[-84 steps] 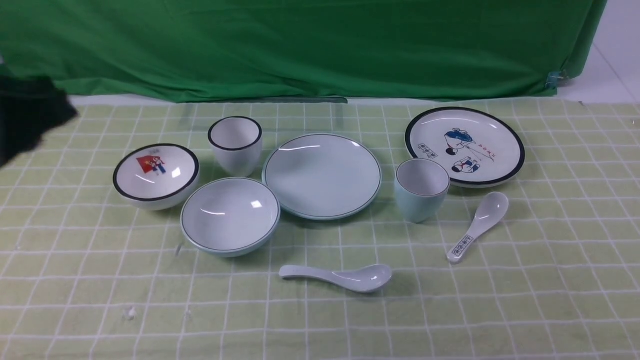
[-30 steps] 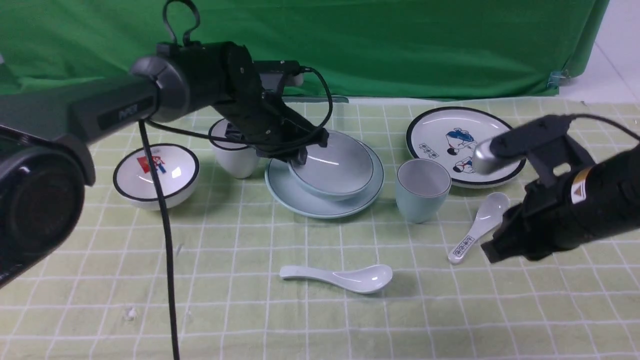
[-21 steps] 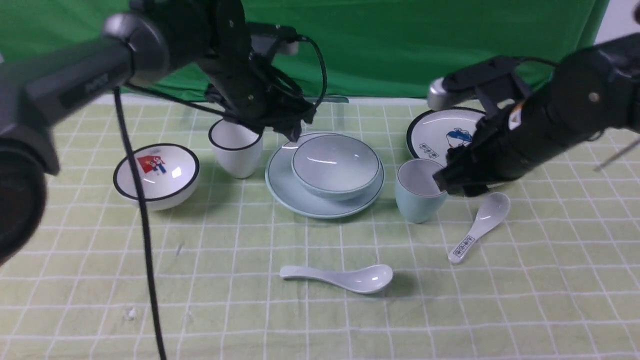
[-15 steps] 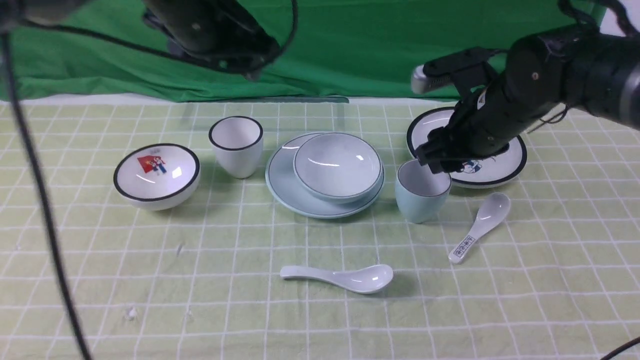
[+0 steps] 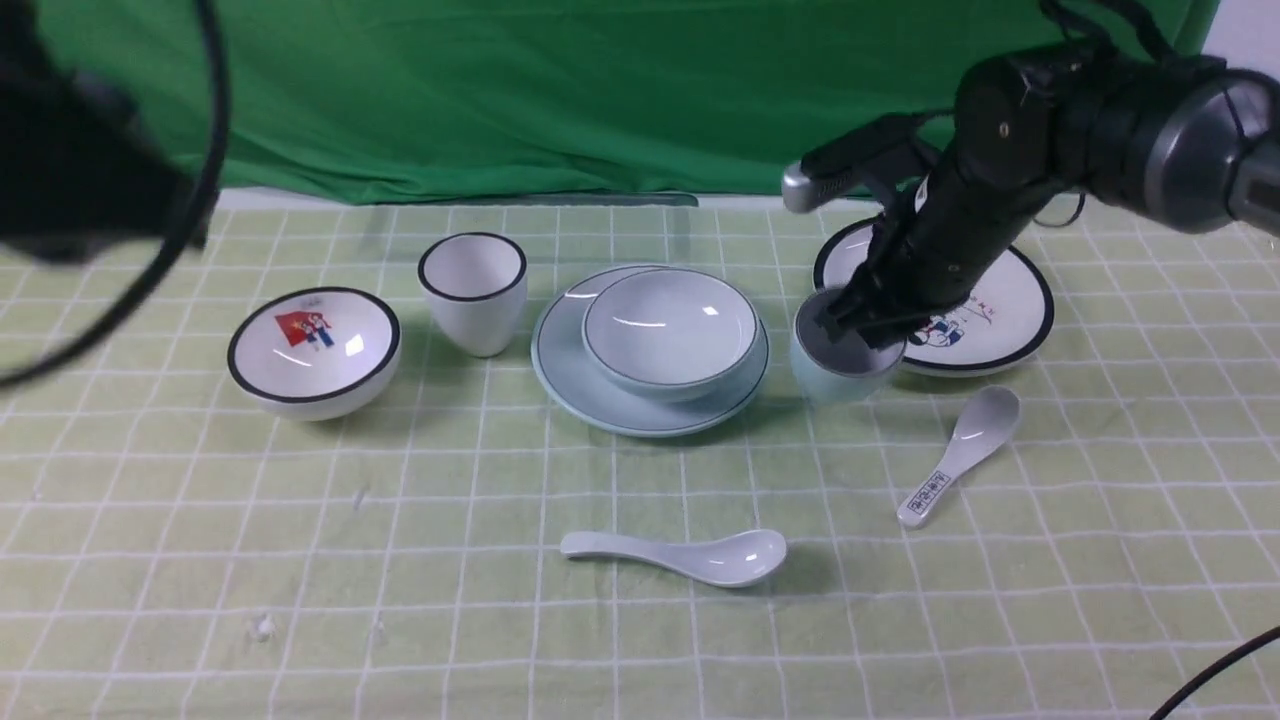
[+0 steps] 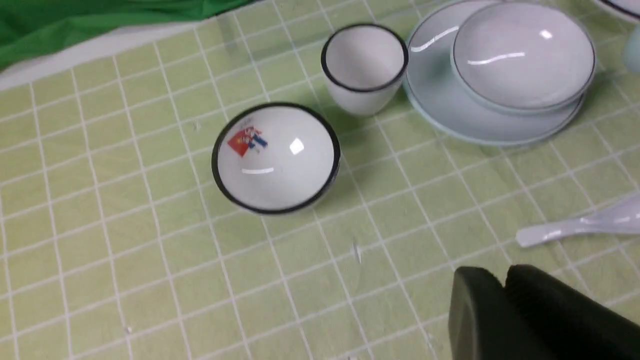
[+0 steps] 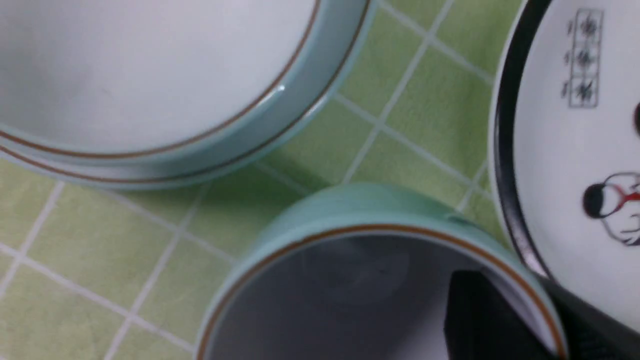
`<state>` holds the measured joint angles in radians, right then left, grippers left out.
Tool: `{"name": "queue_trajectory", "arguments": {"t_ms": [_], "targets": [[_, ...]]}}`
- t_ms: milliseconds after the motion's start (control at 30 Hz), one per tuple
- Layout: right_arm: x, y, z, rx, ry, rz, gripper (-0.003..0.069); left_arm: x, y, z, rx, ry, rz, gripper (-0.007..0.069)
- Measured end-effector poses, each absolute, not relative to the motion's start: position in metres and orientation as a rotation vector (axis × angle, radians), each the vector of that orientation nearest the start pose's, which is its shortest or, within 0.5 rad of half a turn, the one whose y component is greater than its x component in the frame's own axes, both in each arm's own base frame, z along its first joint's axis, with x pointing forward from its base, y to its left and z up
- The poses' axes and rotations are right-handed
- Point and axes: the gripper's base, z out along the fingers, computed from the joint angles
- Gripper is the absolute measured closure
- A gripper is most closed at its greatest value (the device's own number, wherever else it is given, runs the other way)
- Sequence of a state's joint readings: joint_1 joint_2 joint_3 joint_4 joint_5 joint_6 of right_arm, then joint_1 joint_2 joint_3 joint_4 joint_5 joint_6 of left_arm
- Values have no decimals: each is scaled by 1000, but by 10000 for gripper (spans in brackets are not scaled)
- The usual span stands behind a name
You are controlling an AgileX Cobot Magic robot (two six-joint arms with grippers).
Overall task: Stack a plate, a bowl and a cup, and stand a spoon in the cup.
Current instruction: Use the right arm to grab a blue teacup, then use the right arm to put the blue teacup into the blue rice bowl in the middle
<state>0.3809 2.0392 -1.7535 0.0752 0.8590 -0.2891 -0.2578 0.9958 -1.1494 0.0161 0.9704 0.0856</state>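
Right end effector [image 5: 853, 328] pinching pale blue cup [image 5: 826, 380] rim, between blue-green plate [image 5: 582, 390] edge and cartoon plate [image 5: 1010, 300]. Left end effector [image 6: 502, 281] fingers together, over open worktop [image 6: 125, 250].

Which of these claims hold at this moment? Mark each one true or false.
1. The pale blue bowl sits on the pale blue-green plate. True.
2. The plain white spoon stands in the pale blue cup. False: it lies on the checked cloth, apart from the cup.
3. The right gripper has the pale blue cup by its rim, one of its jaws inside. True.
4. The black-rimmed cup stands inside the pale blue bowl. False: it stands on the cloth beside the plate.
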Motion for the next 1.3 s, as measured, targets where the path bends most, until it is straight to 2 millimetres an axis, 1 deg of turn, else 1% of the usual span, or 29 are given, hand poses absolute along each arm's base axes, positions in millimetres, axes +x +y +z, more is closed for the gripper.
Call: {"name": "queue_trajectory", "arguments": {"t_ms": [67, 100, 133, 167, 200, 233, 267, 300, 333, 367, 400, 467, 500, 633, 667, 700, 767, 800, 833, 867, 900, 1033, 1233, 1300], "targets": [[423, 187, 269, -864, 2427, 145, 571, 163, -42, 380, 423, 2246, -57, 613], [423, 197, 277, -887, 2379, 162, 571, 151, -39, 360, 433, 2242, -52, 613], [423, 205, 282, -898, 2350, 173, 571, 148, -38, 353, 436, 2228, -51, 613], [425, 216, 285, -912, 2318, 189, 571, 141, -36, 337, 444, 2224, -49, 613], [426, 219, 283, -915, 2316, 192, 571, 140, -36, 335, 445, 2230, -50, 613], [430, 232, 279, -932, 2293, 209, 571, 134, -35, 318, 451, 2238, -55, 613], [432, 234, 275, -936, 2299, 210, 571, 133, -35, 314, 450, 2247, -62, 613], [435, 241, 271, -943, 2294, 216, 571, 132, -35, 309, 455, 2258, -61, 613], [442, 250, 252, -950, 2328, 226, 571, 131, -36, 301, 447, 2280, -90, 613], [444, 251, 252, -947, 2328, 227, 571, 131, -37, 301, 445, 2279, -93, 613], [449, 255, 236, -942, 2365, 232, 571, 132, -38, 301, 429, 2264, -123, 613], [455, 257, 227, -934, 2387, 232, 571, 133, -40, 303, 414, 2243, -145, 613], [457, 258, 225, -919, 2393, 236, 571, 134, -40, 304, 407, 2226, -151, 613], [458, 259, 227, -859, 2416, 256, 569, 136, -40, 306, 403, 2198, -151, 613], [458, 259, 228, -827, 2430, 268, 549, 136, -40, 306, 401, 2190, -151, 613], [458, 259, 227, -825, 2432, 269, 545, 136, -41, 307, 401, 2188, -151, 613], [458, 259, 228, -812, 2434, 273, 454, 137, -41, 307, 399, 2179, -154, 613], [458, 259, 228, -810, 2434, 274, 445, 137, -41, 307, 399, 2178, -154, 613], [458, 259, 229, -805, 2434, 275, 389, 137, -41, 307, 400, 2177, -153, 613], [459, 259, 229, -801, 2433, 277, 351, 137, -41, 308, 400, 2176, -154, 613], [459, 259, 229, -799, 2432, 277, 328, 137, -41, 308, 399, 2176, -157, 613], [459, 259, 230, -792, 2425, 280, 300, 137, -41, 308, 397, 2175, -159, 613], [459, 259, 230, -794, 2428, 280, 297, 137, -41, 307, 397, 2177, -160, 611], [455, 259, 236, -833, 2424, 271, 296, 137, -41, 306, 396, 2175, -160, 611]]}}
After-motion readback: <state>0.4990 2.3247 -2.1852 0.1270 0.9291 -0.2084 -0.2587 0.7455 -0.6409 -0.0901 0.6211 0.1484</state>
